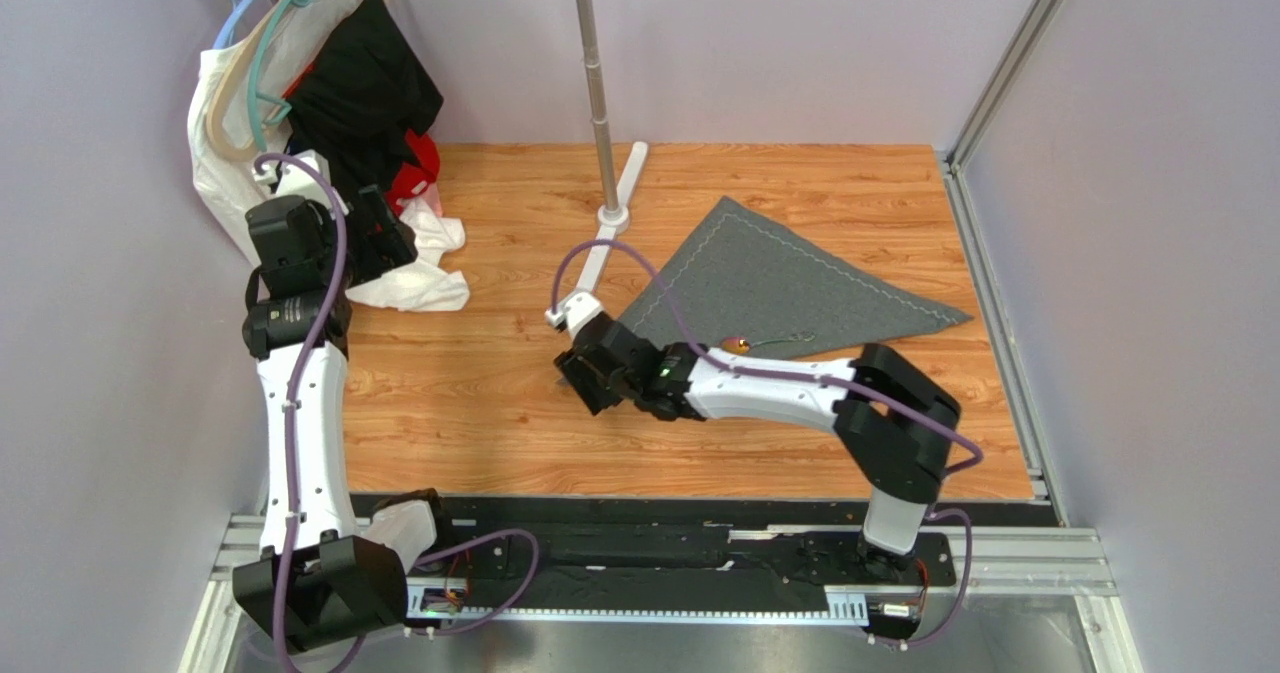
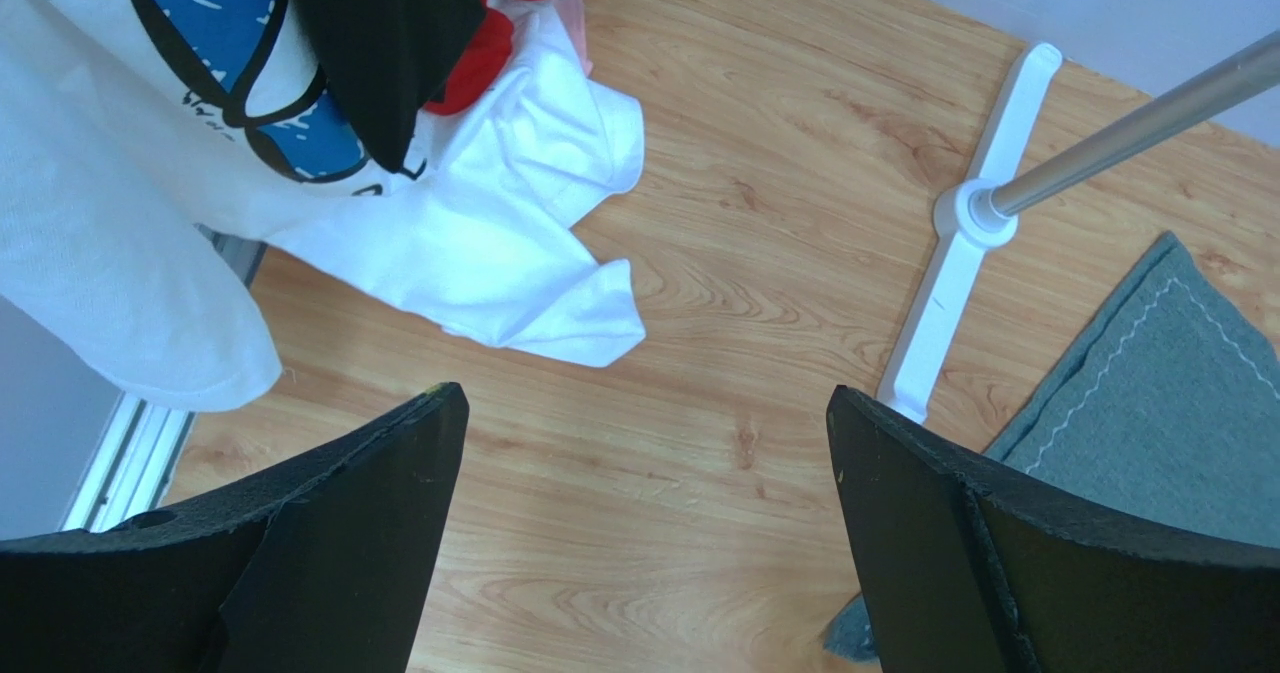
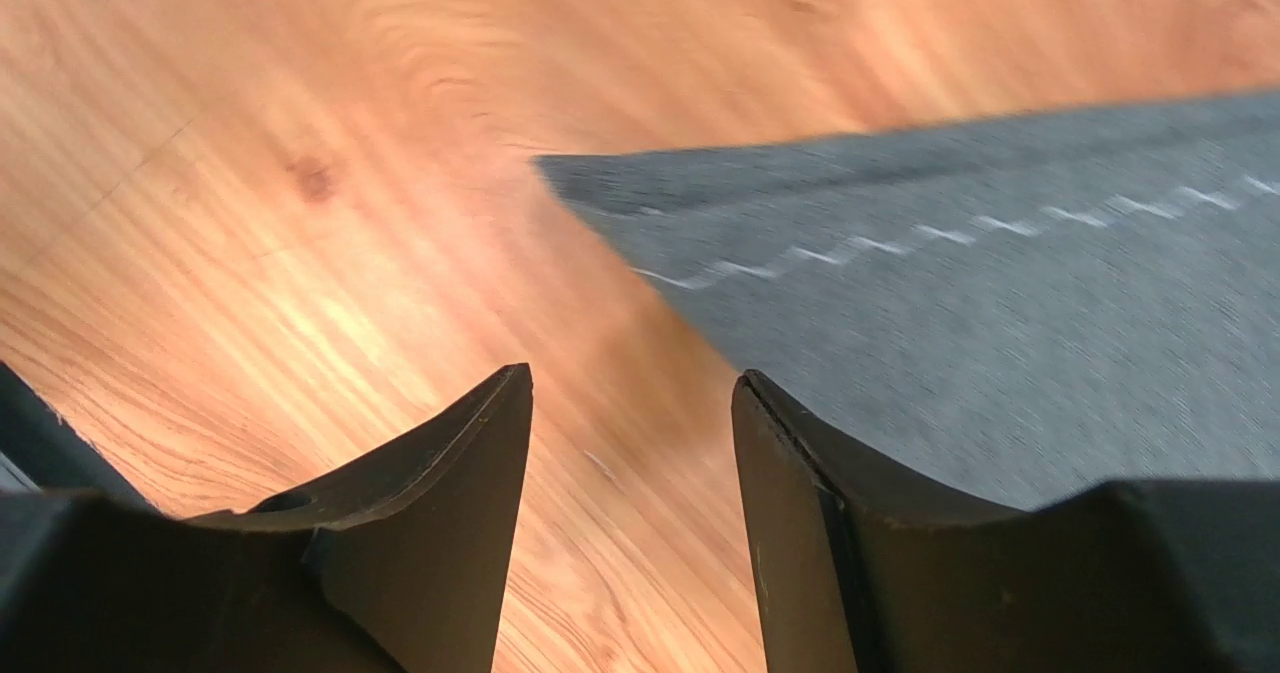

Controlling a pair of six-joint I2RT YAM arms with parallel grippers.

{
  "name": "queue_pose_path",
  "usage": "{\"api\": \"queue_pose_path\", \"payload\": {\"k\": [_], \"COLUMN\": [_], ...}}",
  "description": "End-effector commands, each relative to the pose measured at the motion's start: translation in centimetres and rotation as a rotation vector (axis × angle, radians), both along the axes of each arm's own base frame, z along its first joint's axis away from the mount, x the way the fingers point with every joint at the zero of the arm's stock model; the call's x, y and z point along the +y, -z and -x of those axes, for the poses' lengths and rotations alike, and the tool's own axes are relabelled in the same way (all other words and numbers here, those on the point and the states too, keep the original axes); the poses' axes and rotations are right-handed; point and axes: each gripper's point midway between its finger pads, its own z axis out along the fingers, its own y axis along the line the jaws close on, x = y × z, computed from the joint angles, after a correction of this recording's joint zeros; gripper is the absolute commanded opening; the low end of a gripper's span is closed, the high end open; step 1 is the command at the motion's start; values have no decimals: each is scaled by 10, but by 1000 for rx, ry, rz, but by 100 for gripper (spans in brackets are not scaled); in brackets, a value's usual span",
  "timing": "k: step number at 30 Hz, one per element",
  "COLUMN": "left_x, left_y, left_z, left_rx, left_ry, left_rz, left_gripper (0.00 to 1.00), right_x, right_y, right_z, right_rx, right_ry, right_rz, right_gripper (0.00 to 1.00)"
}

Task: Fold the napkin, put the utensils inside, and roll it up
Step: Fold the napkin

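The dark grey napkin (image 1: 774, 280) lies on the wooden table as a triangle with a pale stitched edge. It also shows in the right wrist view (image 3: 992, 298) and the left wrist view (image 2: 1172, 388). A small brownish thing with a thin metal part (image 1: 744, 345) lies at the napkin's near edge, partly hidden by my right arm; it is too small to tell which utensil it is. My right gripper (image 1: 579, 384) is open and empty, low over bare wood just left of the napkin's near-left corner (image 3: 631, 403). My left gripper (image 1: 394, 238) is open and empty at the far left (image 2: 646, 418).
White, black and red clothes (image 1: 353, 118) hang and spill onto the table at the back left (image 2: 496, 238). A metal pole on a white foot (image 1: 609, 201) stands just left of the napkin (image 2: 962, 238). Walls close in the table on the left, back and right.
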Motion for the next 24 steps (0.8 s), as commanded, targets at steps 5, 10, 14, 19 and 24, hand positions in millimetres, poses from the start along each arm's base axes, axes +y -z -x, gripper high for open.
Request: {"api": "queue_pose_path", "payload": {"k": [5,10,14,19,24], "left_x": [-8,-11,-11,-14,-15], "left_y": [-11,-9,-9,-8,-7], "left_z": [-7,-9,-9,-10,-10], "left_rx": [-55,-55,-54,-56,-54], "left_ry": [46,62,64,75,83], "left_rz": [51,64,69,77,83], "left_gripper": [99,99,99,99,99], "right_x": [61,64,64,64,66], "right_y": [2,7,11,21,31], "right_z": [-1,-5,-7,-10,-11], "right_rx": [-126,-149,-149,-148,-136], "right_ry": [-145,-154,-153,-142,-141], "right_rz": [14,30,46,67,84], "right_gripper": [55,54,54,54,54]}}
